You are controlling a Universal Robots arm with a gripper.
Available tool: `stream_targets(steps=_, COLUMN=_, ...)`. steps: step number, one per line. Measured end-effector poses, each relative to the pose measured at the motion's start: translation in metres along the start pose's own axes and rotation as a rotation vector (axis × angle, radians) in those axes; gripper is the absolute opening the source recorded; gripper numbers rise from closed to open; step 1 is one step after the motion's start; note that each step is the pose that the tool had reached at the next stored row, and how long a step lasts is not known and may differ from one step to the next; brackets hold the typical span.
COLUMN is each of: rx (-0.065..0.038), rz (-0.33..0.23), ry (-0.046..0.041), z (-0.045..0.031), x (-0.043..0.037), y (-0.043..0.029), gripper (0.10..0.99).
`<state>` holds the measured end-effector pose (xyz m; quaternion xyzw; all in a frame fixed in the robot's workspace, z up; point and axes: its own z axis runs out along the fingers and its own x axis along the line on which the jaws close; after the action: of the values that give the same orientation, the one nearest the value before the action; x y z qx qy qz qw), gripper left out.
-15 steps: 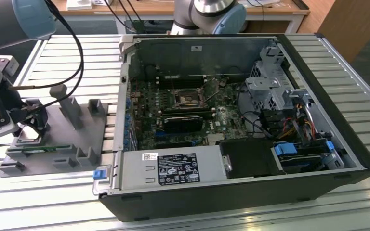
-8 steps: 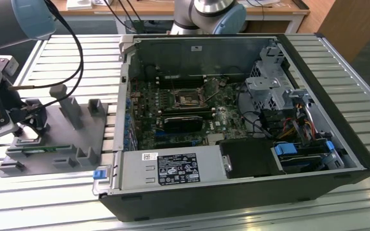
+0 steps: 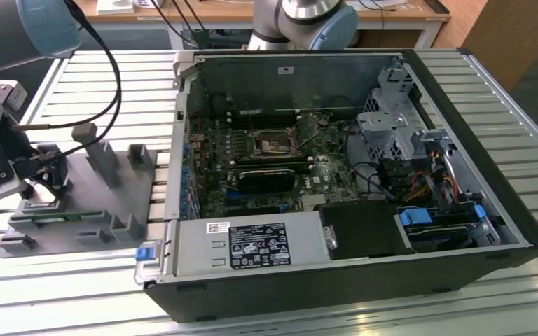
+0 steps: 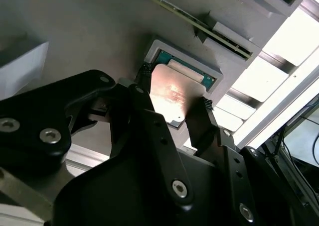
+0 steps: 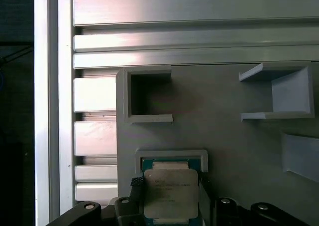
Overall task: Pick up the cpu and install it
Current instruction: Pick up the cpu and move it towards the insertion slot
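**Gripper clamped on cpu at the fixture pocket: pickup step**

Gripper [image 3: 43,192] is seen at the exterior view's far left, lowered over the grey fixture [image 3: 110,203] that is set on the slatted table [image 3: 531,294]. In both wrist views its two black fingers [image 4: 203,106] are drawn in to approx. the chip's width. One is pressed against each opposite edge of the cpu [image 5: 169,191], so the cpu is judged to be gripped, w/ nothing else held. The cpu is kept flat, silver top up, in or just over the square pocket [image 5: 172,155] toward the fixture's left end. Whether it has cleared the pocket floor can't be told. A green memory stick [image 3: 54,215] is slotted just beside it, on the near side.

Further right the open computer case [image 3: 521,231] is laid on its side. The socket [image 3: 274,145] is seen near the middle of the motherboard, well apart from the gripper. Whether the socket's frame is open can't be made out.

Step in hand is judged to be the pickup; no part of the install is done.

A move from here would prob. call for:
- a straight, level lift, so the chip's edges aren't caught on the pocket walls
- the grip kept firm but not raised
- enough height to clear the case's left wall
- the chip's orientation matched to the socket before it is lowered
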<state>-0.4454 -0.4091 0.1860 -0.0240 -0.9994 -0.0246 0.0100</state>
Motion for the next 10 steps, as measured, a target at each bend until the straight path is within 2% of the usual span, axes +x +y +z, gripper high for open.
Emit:
stream_targets(steps=5, rx=0.000, rz=0.000, ry=0.0001, z=-0.0057, x=0.0001, y=0.0003, gripper=0.529)
stream_targets(steps=10, rx=0.000, rz=0.000, ry=0.0001, z=-0.0146, x=0.0003, y=0.0007, gripper=0.529)
